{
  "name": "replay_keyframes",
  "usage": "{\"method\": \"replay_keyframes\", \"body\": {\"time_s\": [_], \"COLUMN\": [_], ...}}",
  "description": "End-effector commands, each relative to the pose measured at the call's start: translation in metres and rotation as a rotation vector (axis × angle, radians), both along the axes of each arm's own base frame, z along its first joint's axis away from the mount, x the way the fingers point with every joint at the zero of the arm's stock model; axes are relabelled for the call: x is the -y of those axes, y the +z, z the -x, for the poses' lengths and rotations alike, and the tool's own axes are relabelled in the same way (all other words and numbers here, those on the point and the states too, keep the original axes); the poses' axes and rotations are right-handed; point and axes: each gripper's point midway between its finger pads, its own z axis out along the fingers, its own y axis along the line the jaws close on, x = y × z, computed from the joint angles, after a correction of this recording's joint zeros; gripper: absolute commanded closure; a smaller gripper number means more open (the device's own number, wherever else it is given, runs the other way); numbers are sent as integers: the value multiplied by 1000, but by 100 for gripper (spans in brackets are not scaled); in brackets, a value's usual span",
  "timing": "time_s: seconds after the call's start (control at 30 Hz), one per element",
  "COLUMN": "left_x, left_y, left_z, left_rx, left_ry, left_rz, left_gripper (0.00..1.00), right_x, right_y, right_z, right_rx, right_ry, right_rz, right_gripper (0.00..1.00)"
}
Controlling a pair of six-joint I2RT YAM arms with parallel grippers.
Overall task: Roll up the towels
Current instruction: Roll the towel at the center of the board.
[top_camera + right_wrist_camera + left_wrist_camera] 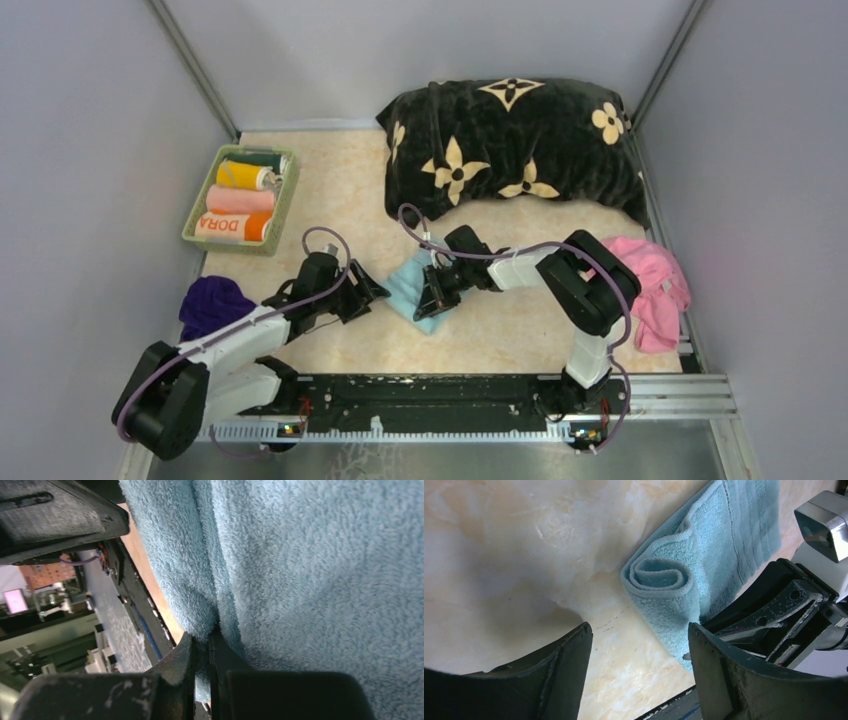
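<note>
My right gripper [201,642] is pinching a fold of the light blue towel [704,555], which is lying on the table [330,190] with 1 end rolled. My left gripper [639,630] is hovering wide open beside that roll, gripping nothing.

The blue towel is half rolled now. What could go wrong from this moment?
1. The left tool stands open, off the light blue towel, so its loose roll may unwind.
2. The right tool pinches only a thin fold of it; a pull could slip it out or drag the towel flat.
3. Both tools sit close together and might bump.
</note>
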Motion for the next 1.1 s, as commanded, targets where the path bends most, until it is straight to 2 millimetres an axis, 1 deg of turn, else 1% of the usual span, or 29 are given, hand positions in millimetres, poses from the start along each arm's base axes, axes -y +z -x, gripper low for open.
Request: {"method": "replay_keyframes", "body": {"time_s": [0.0, 0.13, 0.23, 0.27, 0.37, 0.43, 0.57, 0.6, 0.73, 0.9, 0.97, 1.07], "left_x": [22, 24, 25, 24, 20, 18, 14, 14, 10, 10, 11, 12], "left_y": [15, 0, -12, -16, -30, -38, -49, -50, -54, -54, -54, -53], "left_z": [-17, -23, -27, -27, -24, -20, -14, -13, -10, -11, -12, -12], "left_rx": [48, 12, -20, -34, -93, -126, -169, -175, -190, -195, -192, -191], "left_ry": [-48, -41, -28, -22, -13, -14, -17, -18, -14, -20, -23, -26], "left_rz": [81, 61, 40, 31, -7, -29, -74, -84, -119, -141, -149, -155], "left_gripper": [24, 31, 37, 40, 53, 57, 58, 58, 58, 58, 57, 57], "right_x": [4, 9, 13, 14, 19, 23, 32, 33, 38, 29, 25, 15], "right_y": [-6, -12, -14, -15, -12, -8, 6, 16, 35, 61, 64, 63], "right_z": [3, -3, -4, -5, -9, -12, -17, -19, -24, -23, -21, -16], "right_rx": [-83, -110, -112, -103, -47, -8, 112, 174, 391, 660, 746, 829], "right_ry": [-15, -49, -57, -58, -61, -65, -60, -59, -53, -44, -32, -11], "right_rz": [-28, -22, -14, -2, 30, 55, 124, 142, 293, 399, 448, 506], "right_gripper": [100, 100, 99, 98, 92, 86, 74, 72, 64, 57, 54, 52]}}
